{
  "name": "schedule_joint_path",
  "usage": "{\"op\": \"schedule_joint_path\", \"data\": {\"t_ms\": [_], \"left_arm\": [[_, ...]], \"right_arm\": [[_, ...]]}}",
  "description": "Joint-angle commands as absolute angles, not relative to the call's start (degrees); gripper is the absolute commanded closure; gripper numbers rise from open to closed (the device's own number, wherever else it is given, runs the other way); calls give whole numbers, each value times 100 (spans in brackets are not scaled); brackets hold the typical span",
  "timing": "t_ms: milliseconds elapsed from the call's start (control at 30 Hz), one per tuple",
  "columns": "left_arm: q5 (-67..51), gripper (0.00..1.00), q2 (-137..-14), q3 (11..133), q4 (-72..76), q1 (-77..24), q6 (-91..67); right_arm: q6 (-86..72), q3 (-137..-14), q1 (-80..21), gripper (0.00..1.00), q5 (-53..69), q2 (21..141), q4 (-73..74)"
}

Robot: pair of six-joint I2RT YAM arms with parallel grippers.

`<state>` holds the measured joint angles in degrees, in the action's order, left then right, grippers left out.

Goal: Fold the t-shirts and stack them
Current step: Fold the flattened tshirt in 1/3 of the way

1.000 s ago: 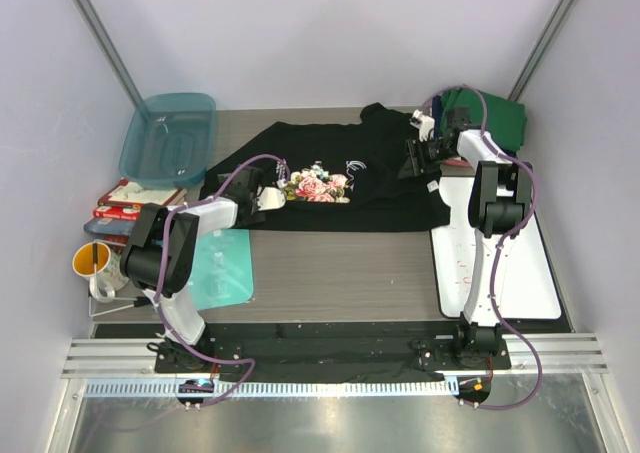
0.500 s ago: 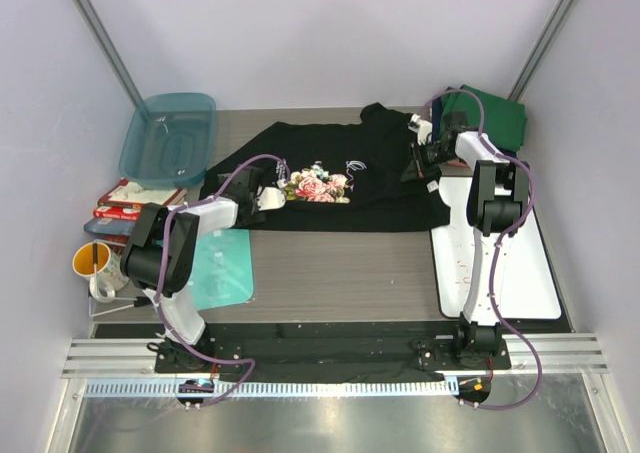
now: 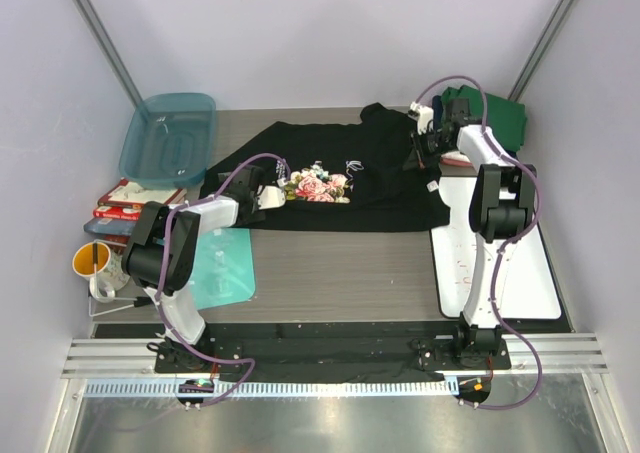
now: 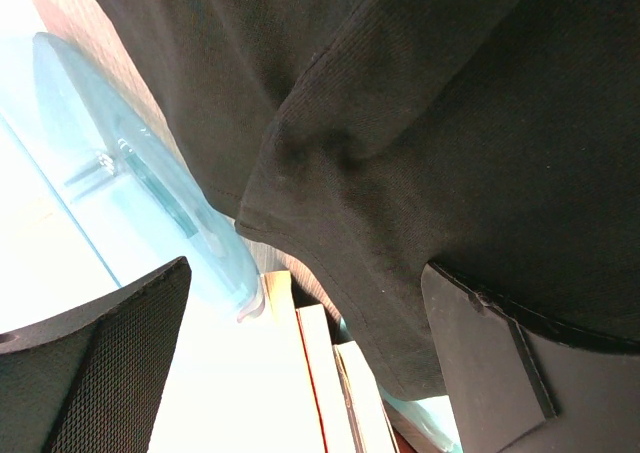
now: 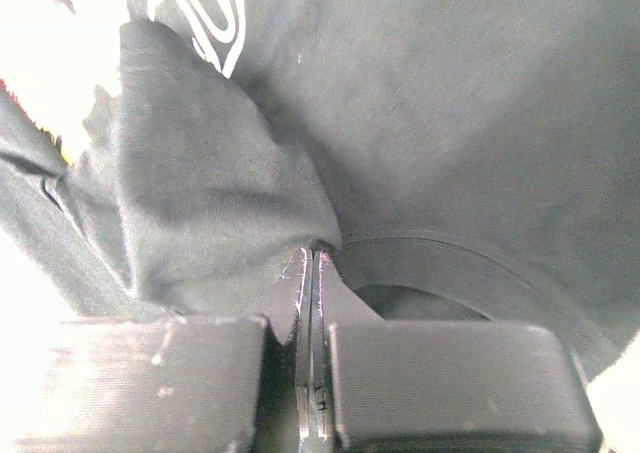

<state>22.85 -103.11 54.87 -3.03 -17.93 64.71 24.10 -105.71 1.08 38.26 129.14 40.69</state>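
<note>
Black t-shirt (image 3: pixel 385 198) flat, long axis left-right; right gripper (image 5: pixel 312 263) pinching its cloth; left gripper (image 4: pixel 300 298) spread above it

I see the black t-shirt (image 3: pixel 330 188) as matt knitted cloth, finely ribbed. The far-left tub (image 3: pixel 170 138) looks like glossy, see-through plastic. The table (image 3: pixel 340 263) reads as matt wood grain, the near sheet (image 3: pixel 330 428) as brushed metal, and the right-hand board (image 3: pixel 520 273) as smooth.

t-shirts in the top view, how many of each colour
black t-shirt: 1
green t-shirt: 1
total: 2 in clear sight; cannot tell whether more lie under the green one
</note>
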Motion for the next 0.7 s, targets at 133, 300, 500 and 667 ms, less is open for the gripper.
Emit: {"op": "schedule_joint_path", "data": {"t_ms": [133, 300, 500, 667], "left_arm": [[1503, 0, -10802, 5229, -879, -1784, 6064], [1521, 0, -10775, 5194, -853, -1784, 6064], [1556, 0, -10767, 5150, -835, -1784, 6064], [1547, 0, -10749, 5159, -835, -1775, 6056]], "right_arm": [[2715, -9915, -184, 99, 2620, 11620, 3042], [2821, -9573, -316, 99, 1735, 11540, 2665], [2970, -8861, -571, 99, 468, 11426, 1883], [3041, -8167, -712, 99, -624, 11084, 934]]}}
